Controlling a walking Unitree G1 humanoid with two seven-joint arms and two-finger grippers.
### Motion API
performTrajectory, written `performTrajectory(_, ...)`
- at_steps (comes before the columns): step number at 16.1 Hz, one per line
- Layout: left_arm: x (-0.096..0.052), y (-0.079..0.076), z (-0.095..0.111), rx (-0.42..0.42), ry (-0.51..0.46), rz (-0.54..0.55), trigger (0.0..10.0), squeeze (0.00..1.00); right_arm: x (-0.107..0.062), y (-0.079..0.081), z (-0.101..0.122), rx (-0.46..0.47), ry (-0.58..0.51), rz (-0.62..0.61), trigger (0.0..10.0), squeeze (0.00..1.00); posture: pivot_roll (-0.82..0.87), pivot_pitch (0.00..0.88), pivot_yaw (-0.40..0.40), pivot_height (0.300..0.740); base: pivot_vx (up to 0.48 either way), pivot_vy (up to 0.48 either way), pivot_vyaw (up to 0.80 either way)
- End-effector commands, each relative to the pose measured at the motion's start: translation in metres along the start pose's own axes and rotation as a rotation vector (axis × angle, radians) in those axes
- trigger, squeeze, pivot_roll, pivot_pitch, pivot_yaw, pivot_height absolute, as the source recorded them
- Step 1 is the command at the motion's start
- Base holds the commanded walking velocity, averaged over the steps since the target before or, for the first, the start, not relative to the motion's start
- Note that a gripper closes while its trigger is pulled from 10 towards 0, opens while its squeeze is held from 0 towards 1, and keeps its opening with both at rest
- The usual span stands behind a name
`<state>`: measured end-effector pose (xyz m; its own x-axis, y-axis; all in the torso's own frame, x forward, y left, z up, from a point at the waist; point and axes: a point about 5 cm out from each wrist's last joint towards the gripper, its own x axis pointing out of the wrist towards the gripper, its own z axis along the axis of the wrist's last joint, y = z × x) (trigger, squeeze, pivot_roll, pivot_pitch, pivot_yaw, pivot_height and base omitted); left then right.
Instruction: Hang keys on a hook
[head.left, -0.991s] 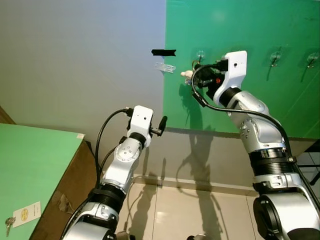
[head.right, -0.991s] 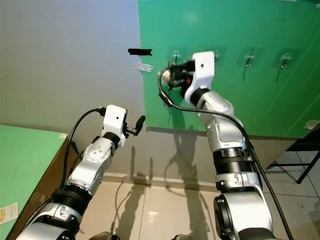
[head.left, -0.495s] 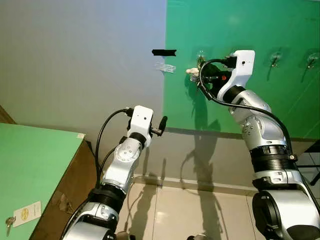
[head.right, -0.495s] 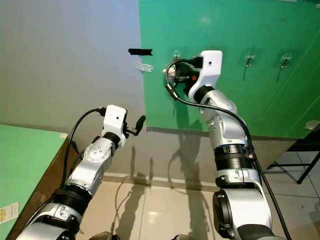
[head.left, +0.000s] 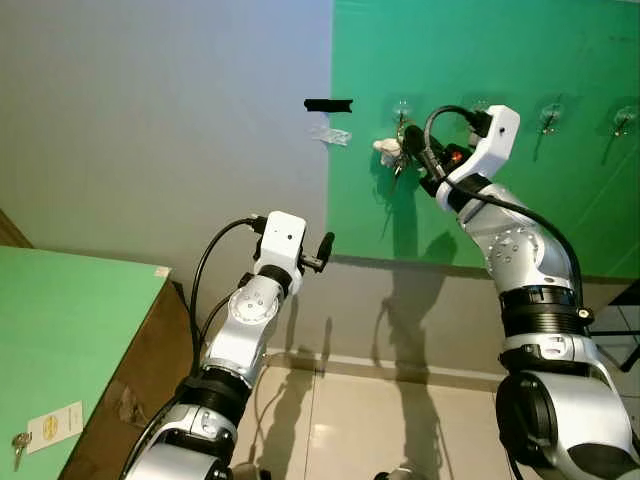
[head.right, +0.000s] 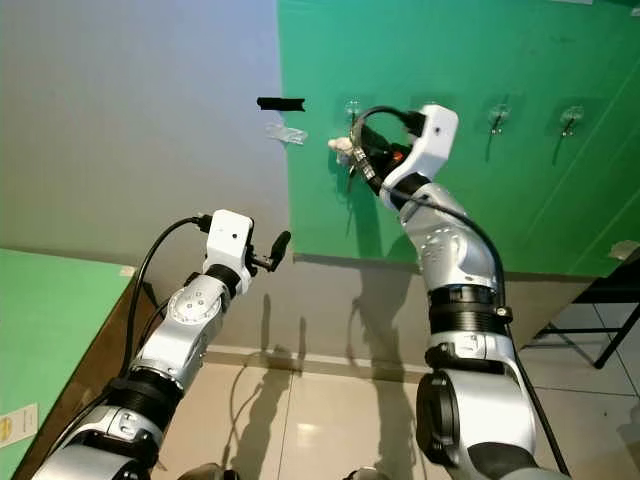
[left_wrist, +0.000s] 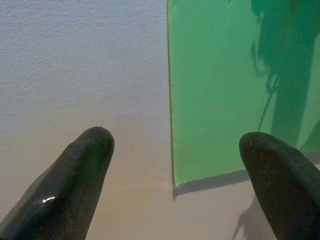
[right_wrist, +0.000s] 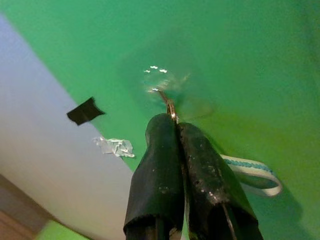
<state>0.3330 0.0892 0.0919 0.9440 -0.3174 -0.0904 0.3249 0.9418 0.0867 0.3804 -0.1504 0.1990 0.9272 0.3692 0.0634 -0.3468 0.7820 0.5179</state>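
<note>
The right gripper (right_wrist: 176, 131), fingers pressed together on the key ring (right_wrist: 170, 106), has swung its wrist over in the past second, bringing the keys (head.left: 398, 160) up against the clear wall hook (right_wrist: 159, 80); release likely follows. The left gripper (left_wrist: 175, 165) hangs open, idle.

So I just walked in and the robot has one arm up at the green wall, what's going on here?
It is hanging keys. The right gripper, fingers pinched shut on the keys, holds their metal ring up against the clear hook on the green board; whether the ring is over the hook yet is hard to tell. A white loop hangs beside the fingers. The left gripper waits open, lower down, facing the wall. More hooks sit further right.
</note>
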Motion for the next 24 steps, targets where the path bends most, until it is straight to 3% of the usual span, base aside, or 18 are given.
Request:
performTrajectory(1, 0.0, 0.0, 0.003, 0.012, -0.004, -0.008, 10.0, 0.0, 0.001, -0.001, 0.005, 0.061, -0.007, -0.004, 0.0, 0.0, -0.12, 0.0, 0.01, 0.74, 0.0, 0.0, 0.0)
performTrajectory(5, 0.0, 0.001, 0.003, 0.012, -0.002, -0.006, 10.0, 0.0, 0.001, -0.004, -0.004, 0.124, 0.035, -0.013, 0.0, 0.0, -0.12, 0.0, 0.011, 0.74, 0.0, 0.0, 0.0)
performTrajectory(6, 0.0, 0.001, 0.003, 0.012, -0.001, -0.006, 10.0, 0.0, 0.001, -0.004, -0.007, 0.096, 0.063, -0.01, 7.9, 0.0, -0.12, 0.0, 0.01, 0.74, 0.0, 0.0, 0.0)
performTrajectory(7, 0.0, 0.001, 0.003, 0.012, -0.001, -0.006, 10.0, 0.0, 0.001, -0.004, -0.008, 0.07, 0.071, -0.021, 10.0, 0.0, -0.12, 0.0, 0.01, 0.74, 0.0, 0.0, 0.0)
performTrajectory(8, 0.0, 0.001, 0.003, 0.012, -0.001, -0.005, 10.0, 0.0, 0.001, -0.006, -0.009, 0.036, 0.066, -0.043, 10.0, 0.0, -0.12, 0.0, 0.01, 0.74, 0.0, 0.0, 0.0)
performTrajectory(9, 0.0, 0.001, 0.003, 0.012, -0.001, -0.005, 10.0, 0.0, 0.0, -0.008, -0.008, -0.016, 0.059, -0.063, 10.0, 1.0, -0.12, 0.0, 0.01, 0.74, 0.0, 0.0, 0.0)
performTrajectory(10, 0.0, 0.001, 0.003, 0.012, -0.001, -0.005, 10.0, 0.0, -0.001, -0.01, -0.007, -0.1, 0.055, -0.086, 10.0, 1.0, -0.12, 0.0, 0.008, 0.74, 0.0, 0.0, 0.0)
performTrajectory(11, 0.0, 0.001, 0.003, 0.011, -0.001, -0.004, 10.0, 0.0, -0.002, -0.015, -0.005, -0.249, 0.05, -0.139, 10.0, 1.0, -0.12, 0.0, 0.009, 0.74, 0.0, 0.0, 0.0)
performTrajectory(12, 0.001, 0.001, 0.003, 0.011, -0.002, -0.005, 10.0, 0.0, -0.003, -0.017, -0.005, -0.304, 0.048, -0.164, 10.0, 1.0, -0.12, 0.0, 0.008, 0.74, 0.0, 0.0, 0.0)
performTrajectory(16, 0.001, -0.001, 0.003, 0.009, -0.002, -0.006, 10.0, 0.0, -0.005, -0.02, -0.004, -0.398, 0.023, -0.206, 10.0, 1.0, -0.13, 0.0, 0.007, 0.74, 0.0, 0.0, 0.0)
performTrajectory(24, 0.001, -0.003, 0.002, 0.015, -0.001, -0.01, 10.0, 0.0, -0.01, -0.017, -0.019, -0.452, 0.033, -0.203, 10.0, 1.0, -0.13, 0.0, -0.009, 0.74, 0.0, 0.0, 0.0)
